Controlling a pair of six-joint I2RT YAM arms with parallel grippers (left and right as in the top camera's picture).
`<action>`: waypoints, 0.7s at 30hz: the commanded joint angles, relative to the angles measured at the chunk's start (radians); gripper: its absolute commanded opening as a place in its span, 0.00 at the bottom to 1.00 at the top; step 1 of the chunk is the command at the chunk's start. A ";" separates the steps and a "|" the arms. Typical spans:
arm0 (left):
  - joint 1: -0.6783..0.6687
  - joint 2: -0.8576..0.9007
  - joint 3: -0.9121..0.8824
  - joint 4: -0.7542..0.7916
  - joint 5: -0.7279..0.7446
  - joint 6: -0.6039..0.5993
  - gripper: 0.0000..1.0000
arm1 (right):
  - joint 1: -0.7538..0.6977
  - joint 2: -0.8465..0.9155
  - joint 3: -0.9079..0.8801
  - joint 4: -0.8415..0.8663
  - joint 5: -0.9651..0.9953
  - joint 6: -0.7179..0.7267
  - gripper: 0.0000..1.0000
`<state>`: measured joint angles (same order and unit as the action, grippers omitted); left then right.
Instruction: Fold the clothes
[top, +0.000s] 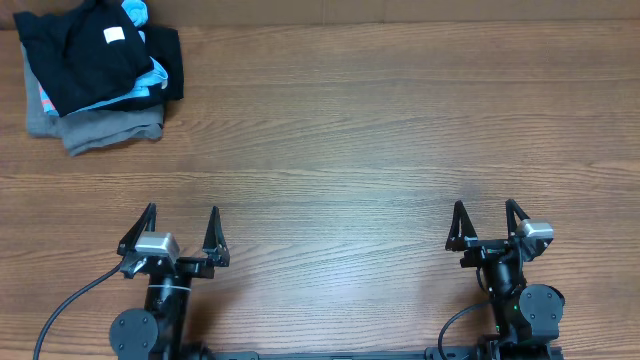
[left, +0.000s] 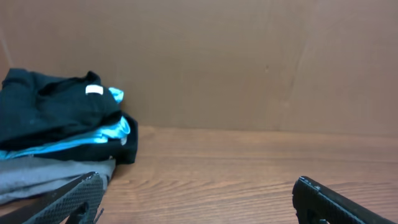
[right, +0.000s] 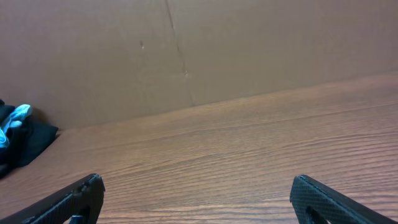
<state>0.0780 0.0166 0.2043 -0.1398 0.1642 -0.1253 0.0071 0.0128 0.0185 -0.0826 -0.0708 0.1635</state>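
Black T-shirt (top: 85, 55) lies crumpled at the table's (top: 350, 130) far left corner, topping a pile: light-blue shirt (top: 135, 88) under it, grey garment (top: 100, 130) at the bottom. Its white neck label (top: 114, 35) faces up. Left gripper (top: 182, 209) and right gripper (top: 485, 204) sit at the near edge, both with fingers spread wide, holding nothing, well apart from the pile. The left wrist view gives the stack side-on, layers clear, against a brown wall (left: 249, 62) — the right wrist view catches only a dark edge with a scrap of blue.
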 joint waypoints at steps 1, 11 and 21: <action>-0.006 -0.013 -0.054 0.060 -0.039 -0.003 1.00 | -0.003 -0.010 -0.011 0.005 0.002 -0.004 1.00; -0.006 -0.013 -0.173 0.261 -0.072 -0.003 1.00 | -0.003 -0.010 -0.011 0.005 0.002 -0.004 1.00; -0.006 -0.013 -0.200 0.157 -0.135 -0.002 1.00 | -0.003 -0.010 -0.011 0.005 0.002 -0.004 1.00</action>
<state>0.0780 0.0158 0.0147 0.0479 0.0742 -0.1249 0.0071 0.0128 0.0181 -0.0822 -0.0708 0.1635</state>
